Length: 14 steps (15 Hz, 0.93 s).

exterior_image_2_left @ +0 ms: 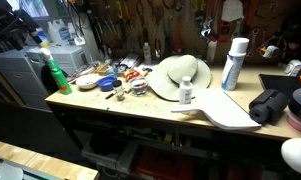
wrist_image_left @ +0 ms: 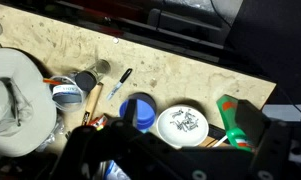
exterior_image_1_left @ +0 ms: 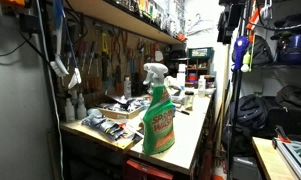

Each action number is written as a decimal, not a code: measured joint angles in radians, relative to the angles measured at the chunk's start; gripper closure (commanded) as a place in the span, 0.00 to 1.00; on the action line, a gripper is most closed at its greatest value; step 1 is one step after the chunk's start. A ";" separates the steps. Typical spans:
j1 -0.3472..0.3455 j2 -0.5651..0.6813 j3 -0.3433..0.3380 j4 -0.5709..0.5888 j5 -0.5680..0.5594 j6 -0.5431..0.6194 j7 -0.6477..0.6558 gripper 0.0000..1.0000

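Note:
In the wrist view my gripper [wrist_image_left: 187,138] hangs high above a wooden workbench [wrist_image_left: 180,70], its two dark fingers spread apart with nothing between them. Directly below it is a white dish [wrist_image_left: 181,123] holding small screws. A blue round bowl [wrist_image_left: 140,110] lies just left of the dish. A green spray bottle [wrist_image_left: 233,118] stands just right of it and shows in both exterior views [exterior_image_1_left: 158,115] [exterior_image_2_left: 56,75]. The gripper itself is visible in the second exterior view.
A white brimmed hat [wrist_image_left: 15,90] [exterior_image_2_left: 180,75] sits on the bench, with a tape roll [wrist_image_left: 65,95], a small dark can [wrist_image_left: 86,79] and a pen [wrist_image_left: 119,84] nearby. A white spray can [exterior_image_2_left: 233,63], a small white bottle [exterior_image_2_left: 186,93] and a black cylindrical object are further along.

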 measured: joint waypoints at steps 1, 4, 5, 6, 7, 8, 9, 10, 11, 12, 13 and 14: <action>0.000 0.000 0.000 0.000 0.000 0.000 0.000 0.00; 0.000 0.000 0.000 0.001 0.000 0.000 0.000 0.00; 0.000 0.000 0.000 0.001 0.000 0.000 0.000 0.00; 0.000 0.000 0.000 0.001 0.000 0.000 0.000 0.00; 0.000 0.000 -0.001 0.001 0.000 0.000 0.000 0.00; 0.001 0.003 -0.002 0.001 0.004 0.000 0.013 0.00; 0.000 0.009 -0.002 -0.001 0.014 0.000 0.049 0.00; -0.001 0.021 -0.001 -0.006 0.026 0.003 0.099 0.00; -0.001 0.039 0.001 -0.012 0.039 0.010 0.151 0.00; -0.002 0.063 0.002 -0.018 0.054 0.022 0.202 0.00; -0.004 0.090 0.004 -0.023 0.070 0.036 0.249 0.00; -0.009 0.120 0.004 -0.029 0.088 0.053 0.291 0.00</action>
